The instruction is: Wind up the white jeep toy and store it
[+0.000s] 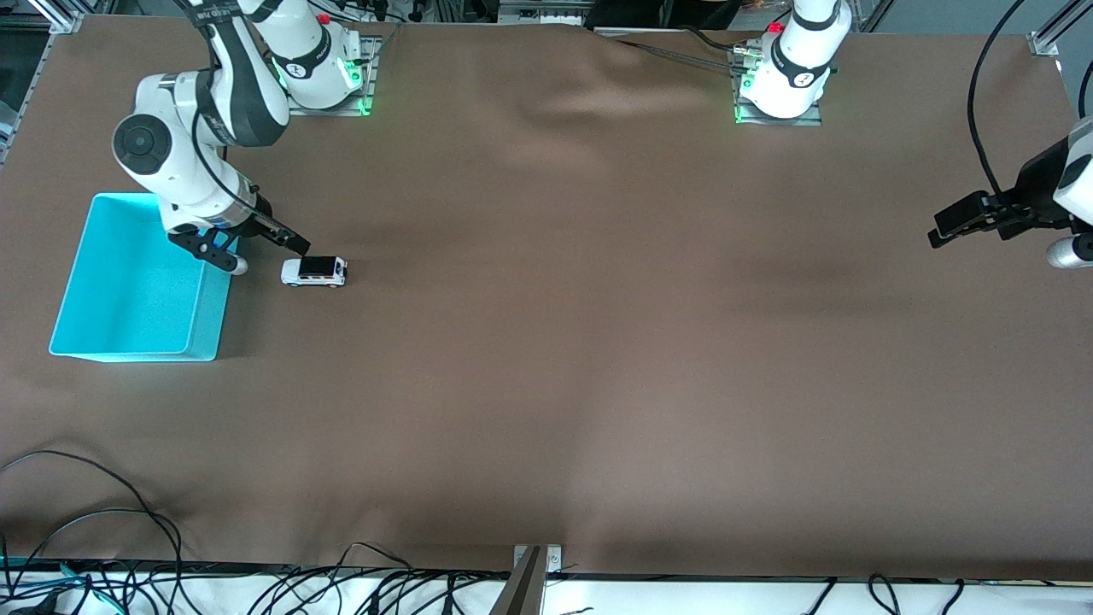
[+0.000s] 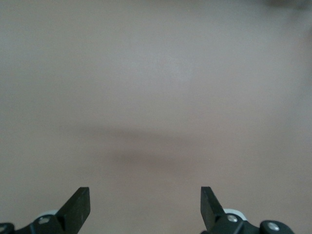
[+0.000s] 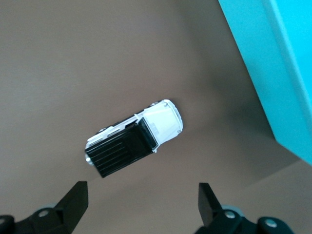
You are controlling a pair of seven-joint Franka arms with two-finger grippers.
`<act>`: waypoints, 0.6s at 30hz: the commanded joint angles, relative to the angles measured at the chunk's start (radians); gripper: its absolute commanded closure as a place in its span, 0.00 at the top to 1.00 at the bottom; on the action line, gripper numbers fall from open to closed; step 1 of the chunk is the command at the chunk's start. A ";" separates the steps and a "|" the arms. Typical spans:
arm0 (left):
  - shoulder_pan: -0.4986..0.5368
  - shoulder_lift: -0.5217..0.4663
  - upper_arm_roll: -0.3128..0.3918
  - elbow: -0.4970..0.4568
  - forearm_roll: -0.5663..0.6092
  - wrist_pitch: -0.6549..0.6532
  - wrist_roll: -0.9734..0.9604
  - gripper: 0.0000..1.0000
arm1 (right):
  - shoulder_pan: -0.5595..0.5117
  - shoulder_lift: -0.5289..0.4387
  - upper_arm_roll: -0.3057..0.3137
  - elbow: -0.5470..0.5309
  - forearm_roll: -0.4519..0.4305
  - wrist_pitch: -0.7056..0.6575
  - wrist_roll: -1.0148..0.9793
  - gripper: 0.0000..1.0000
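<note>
A: Right gripper [image 1: 266, 249] up over the bench [image 1: 546, 359] near the right arm's end, just beside the bin's wall, fingers spread wide with nothing between them. In the right wrist view [image 3: 141, 202], only the two fingertips [image 3: 75, 197] in frame, the rest cut off at the edge.

B: And the white jeep toy [image 1: 314, 272]?

A: On its wheels on the bench, just beside the right gripper and apart from it, toward the middle of the bench; untouched. Black roof and white bonnet plain in the right wrist view [image 3: 135, 138]; wheels mostly hidden under the body.

B: The bin?

A: Turquoise bin [image 1: 102, 346] close to the bench's edge at the right arm's end, partly covered by the arm; only a corner of it [image 3: 273, 63] in the wrist view.

B: Left gripper [image 1: 961, 224]?

A: Waiting over the left arm's end of the bench, well apart from the toy, jaws wide [image 2: 145, 207], holding nothing. Arm cut off at the frame edge.
</note>
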 commanded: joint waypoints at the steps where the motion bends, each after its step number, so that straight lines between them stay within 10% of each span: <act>1: -0.005 -0.003 0.008 -0.004 -0.015 0.003 0.022 1.00 | -0.001 0.027 0.003 -0.054 0.018 0.098 0.113 1.00; 18: -0.005 0.000 0.008 -0.004 -0.015 0.005 0.022 1.00 | 0.039 0.185 0.003 -0.044 0.013 0.354 0.569 1.00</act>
